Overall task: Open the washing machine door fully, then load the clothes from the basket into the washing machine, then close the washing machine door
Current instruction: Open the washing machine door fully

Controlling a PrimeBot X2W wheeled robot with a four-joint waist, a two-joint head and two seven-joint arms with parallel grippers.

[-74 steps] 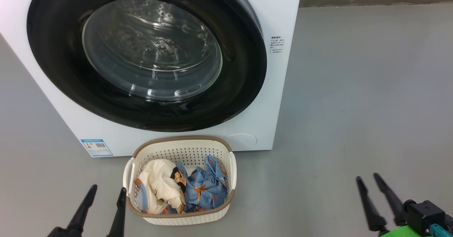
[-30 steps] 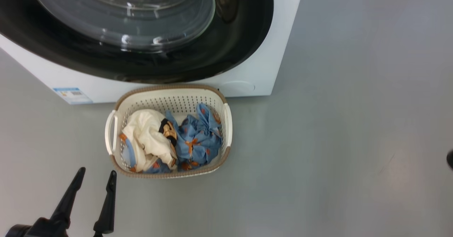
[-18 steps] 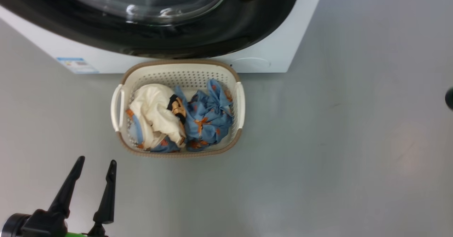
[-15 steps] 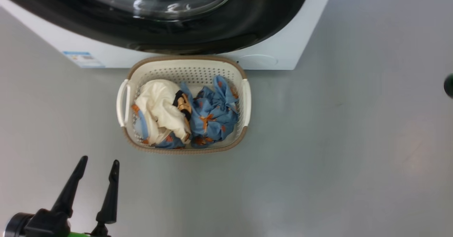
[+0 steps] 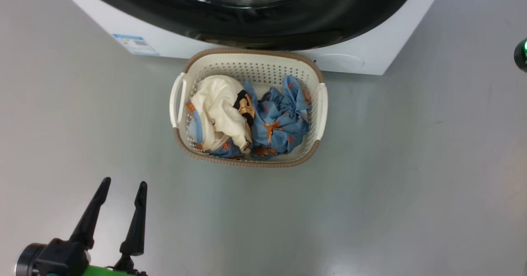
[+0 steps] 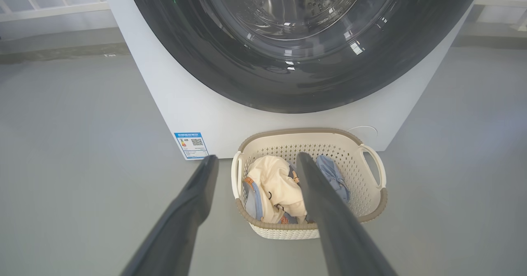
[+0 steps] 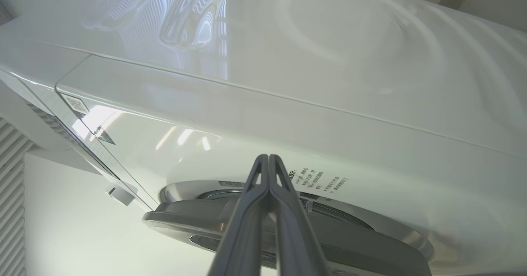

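While my left hand (image 5: 124,182) hangs open above the grey floor (image 5: 391,193), fingers spread and holding nothing, the basket (image 5: 247,163) sits ahead of it, just in front of the washing machine (image 5: 370,57). The clothes (image 5: 271,123) lie heaped inside the basket, the cream piece to my left and the blue ones to my right. Above them curves the black rim of the door (image 5: 288,24). My right hand (image 7: 268,157) is closed on nothing, fingers pressed together, pointing at the machine's white front just beside the door's edge; I cannot tell whether it touches.
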